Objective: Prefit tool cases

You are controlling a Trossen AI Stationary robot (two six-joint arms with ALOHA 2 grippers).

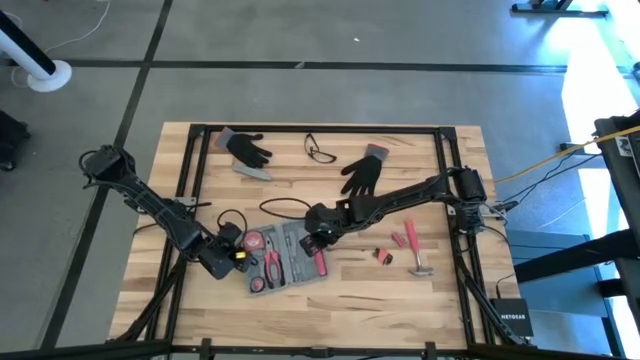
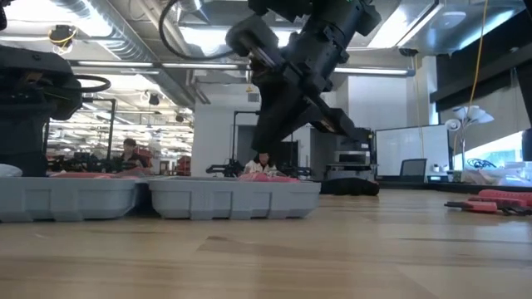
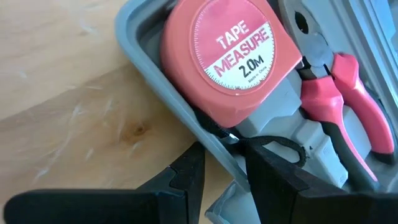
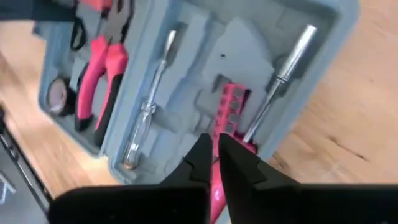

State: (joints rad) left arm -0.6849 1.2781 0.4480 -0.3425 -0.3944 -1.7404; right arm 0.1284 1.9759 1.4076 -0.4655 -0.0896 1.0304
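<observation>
The tool case [image 1: 285, 258] lies open and flat on the wooden desk [image 1: 400, 300], toward its near edge and left of the middle, between the two arms. It is a blue-grey plastic rectangle with rounded corners and a raised rim, its inside moulded into shaped recesses. In it sit a round red tape measure [image 3: 217, 59] at the left end, pink-handled pliers [image 3: 348, 106] beside that, a clear-handled screwdriver [image 4: 146, 106], a pink bit holder [image 4: 229, 109] and a metal-shafted driver [image 4: 280, 78] toward the right end.

The left tool [image 3: 217, 168] is at the case's left end, its fingers standing apart on either side of the rim, one outside on the desk side and one inside beneath the tape measure. The right tool [image 4: 216, 155] hovers over the case's right part with its fingers almost together, a narrow gap between the tips; a pink piece shows just below them, though whether it is gripped cannot be told.

To the right of the case lie small red parts [image 1: 383, 256] and a red-handled hammer [image 1: 414, 250]. Farther back are two black gloves [image 1: 245, 147] [image 1: 363, 172] and a pair of safety glasses [image 1: 320, 151].
</observation>
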